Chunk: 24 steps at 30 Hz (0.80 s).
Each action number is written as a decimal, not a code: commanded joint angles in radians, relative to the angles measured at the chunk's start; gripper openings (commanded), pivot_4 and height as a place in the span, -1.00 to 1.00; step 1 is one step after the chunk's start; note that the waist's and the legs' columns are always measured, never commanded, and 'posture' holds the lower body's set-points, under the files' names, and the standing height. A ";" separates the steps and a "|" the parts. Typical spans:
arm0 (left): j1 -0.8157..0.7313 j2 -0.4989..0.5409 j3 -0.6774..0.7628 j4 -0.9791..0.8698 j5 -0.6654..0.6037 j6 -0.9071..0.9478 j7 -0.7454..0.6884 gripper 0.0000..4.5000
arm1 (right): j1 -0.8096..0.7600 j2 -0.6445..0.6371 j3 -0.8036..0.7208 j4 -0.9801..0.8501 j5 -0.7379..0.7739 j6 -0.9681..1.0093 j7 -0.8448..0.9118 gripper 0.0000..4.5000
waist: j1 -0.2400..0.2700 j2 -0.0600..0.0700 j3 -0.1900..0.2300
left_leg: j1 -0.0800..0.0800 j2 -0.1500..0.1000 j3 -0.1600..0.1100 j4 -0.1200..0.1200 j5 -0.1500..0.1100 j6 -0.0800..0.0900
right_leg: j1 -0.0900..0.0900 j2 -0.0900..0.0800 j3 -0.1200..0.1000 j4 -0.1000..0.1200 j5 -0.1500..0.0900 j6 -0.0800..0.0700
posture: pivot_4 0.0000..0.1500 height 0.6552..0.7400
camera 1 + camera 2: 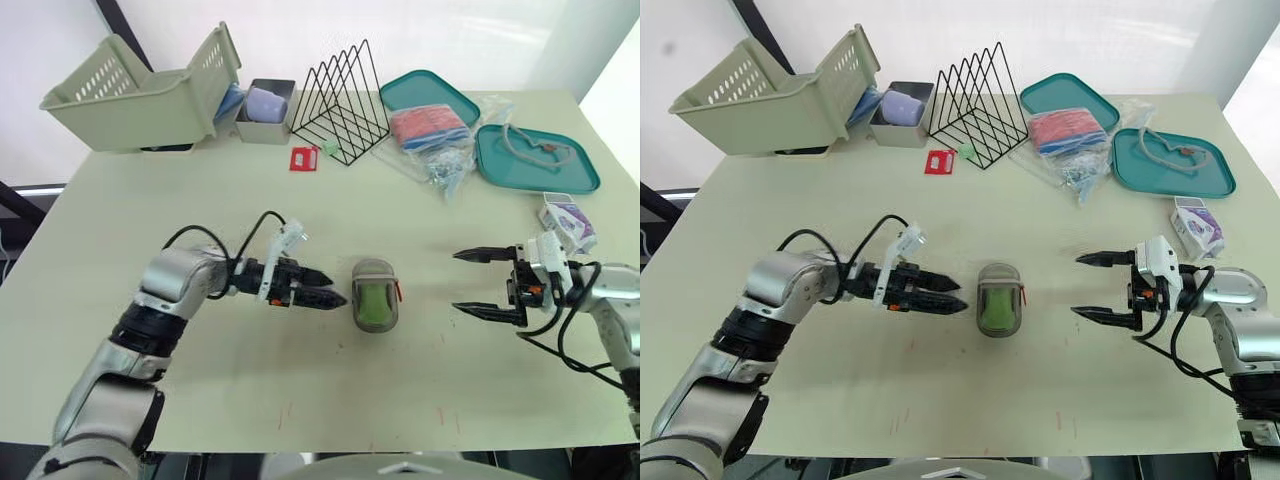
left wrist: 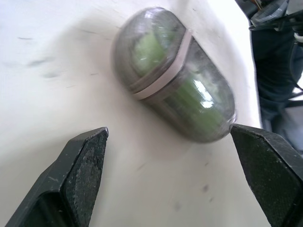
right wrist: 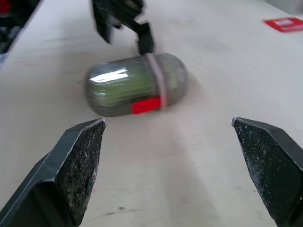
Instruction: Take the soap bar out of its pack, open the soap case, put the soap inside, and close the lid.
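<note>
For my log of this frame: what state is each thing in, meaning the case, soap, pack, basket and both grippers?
soap case: lid shut, lying on the table between the grippers.
soap bar: inside the case.
left gripper: fingers open, empty, close beside the case.
right gripper: fingers open, empty, apart from the case.
soap pack: lying near the table's right edge; whether open, cannot tell.
basket: tilted.

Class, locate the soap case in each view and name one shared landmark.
Left eye: soap case mid-table.
Right eye: soap case mid-table.
Left wrist: soap case close ahead of left gripper.
Right wrist: soap case ahead of right gripper.
Landmark: left gripper's tips beside the case.
</note>
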 commanded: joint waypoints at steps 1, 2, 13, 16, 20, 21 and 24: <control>0.045 -0.008 0.096 -0.063 0.049 -0.173 0.050 0.95 | -0.011 0.027 -0.007 -0.007 -0.044 0.025 -0.121 1.00 | 0.003 0.000 0.000 | 0.000 0.000 0.000 0.000 0.000 0.000 | 0.000 0.000 0.000 0.000 0.000 0.000 | 1.00 1.00; 0.066 -0.026 0.126 -0.074 0.068 -0.231 0.084 0.95 | -0.011 0.043 -0.012 -0.005 -0.060 0.019 -0.161 1.00 | 0.005 0.000 0.000 | 0.000 0.000 0.000 0.000 0.000 0.000 | 0.000 0.000 0.000 0.000 0.000 0.000 | 1.00 1.00; 0.302 -0.183 0.287 -0.173 0.238 -0.600 0.385 0.95 | 0.023 0.092 -0.029 0.006 -0.118 0.009 -0.317 1.00 | 0.020 0.000 0.000 | -0.001 0.000 0.002 0.000 0.000 0.000 | -0.001 -0.001 0.001 0.000 0.000 0.000 | 1.00 1.00; 0.341 -0.194 0.290 -0.190 0.250 -0.613 0.413 0.95 | 0.036 0.095 -0.028 -0.012 -0.110 0.022 -0.334 1.00 | 0.023 0.000 0.000 | -0.001 0.000 0.002 0.000 0.000 0.000 | -0.001 -0.001 0.001 0.000 0.000 0.000 | 1.00 1.00; 0.372 -0.210 0.302 -0.210 0.245 -0.623 0.438 0.95 | 0.061 0.113 -0.024 -0.042 -0.099 -0.029 -0.324 1.00 | 0.022 0.000 0.000 | -0.001 0.000 0.002 0.000 0.000 0.000 | -0.001 -0.001 0.001 0.000 0.000 0.000 | 1.00 1.00; 0.377 -0.213 0.306 -0.214 0.243 -0.614 0.448 0.95 | 0.069 0.116 -0.021 -0.044 -0.103 -0.051 -0.317 1.00 | 0.022 0.000 0.000 | -0.001 0.000 0.002 0.000 0.000 0.000 | -0.001 -0.001 0.001 0.000 0.000 0.000 | 1.00 1.00; 0.386 -0.209 0.299 -0.220 0.261 -0.627 0.454 0.95 | 0.079 0.122 -0.021 -0.043 -0.108 -0.079 -0.316 1.00 | 0.022 0.000 0.000 | -0.001 0.000 0.002 0.000 0.000 0.000 | -0.001 -0.001 0.001 0.000 0.000 0.000 | 1.00 1.00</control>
